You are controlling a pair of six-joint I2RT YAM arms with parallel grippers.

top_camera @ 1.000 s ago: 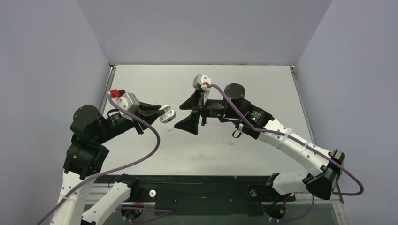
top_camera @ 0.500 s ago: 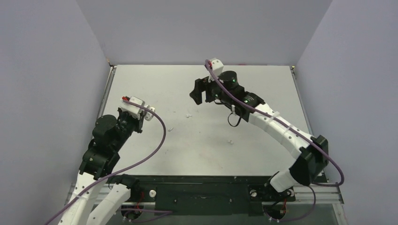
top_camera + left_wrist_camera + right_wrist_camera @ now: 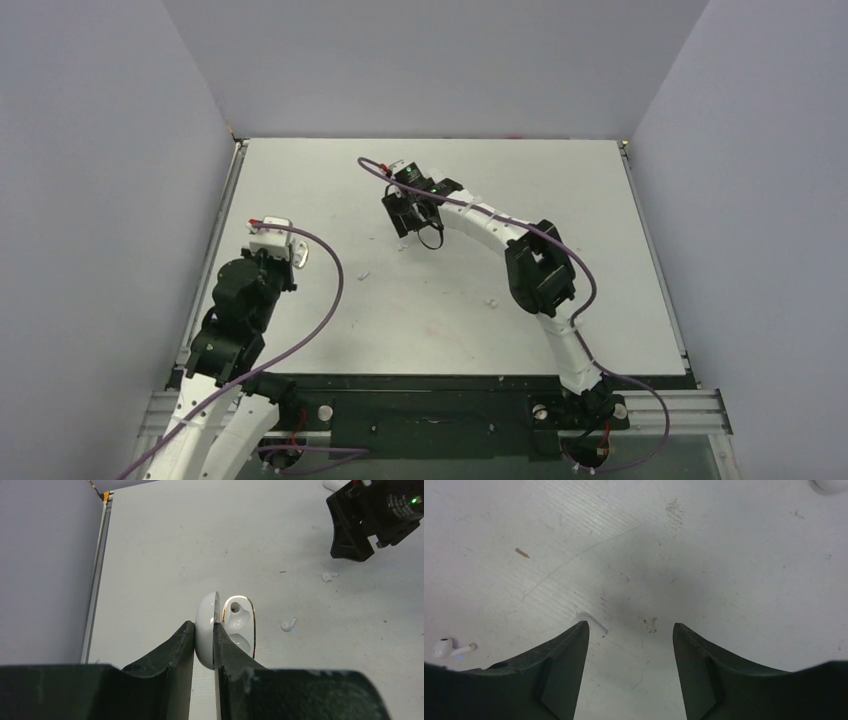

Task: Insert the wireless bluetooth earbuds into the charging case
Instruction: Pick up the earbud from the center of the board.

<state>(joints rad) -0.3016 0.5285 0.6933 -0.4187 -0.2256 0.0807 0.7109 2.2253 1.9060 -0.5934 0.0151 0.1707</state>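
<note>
1. Near the counter's (image 3: 600,200) left edge, the left fingers (image 3: 170,655) clamp one half of the glossy white charging case (image 3: 227,625), which is hinged open
2. The right fingers (image 3: 559,670) are spread apart over mid-counter, with an earbud (image 3: 446,648) just beside them

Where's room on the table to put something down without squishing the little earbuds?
The table is bare on its far right, past the right arm, and in the far left corner beyond the left gripper holding the charging case. The middle is crowded: earbuds lie between the two grippers, one close to the right gripper.
</note>
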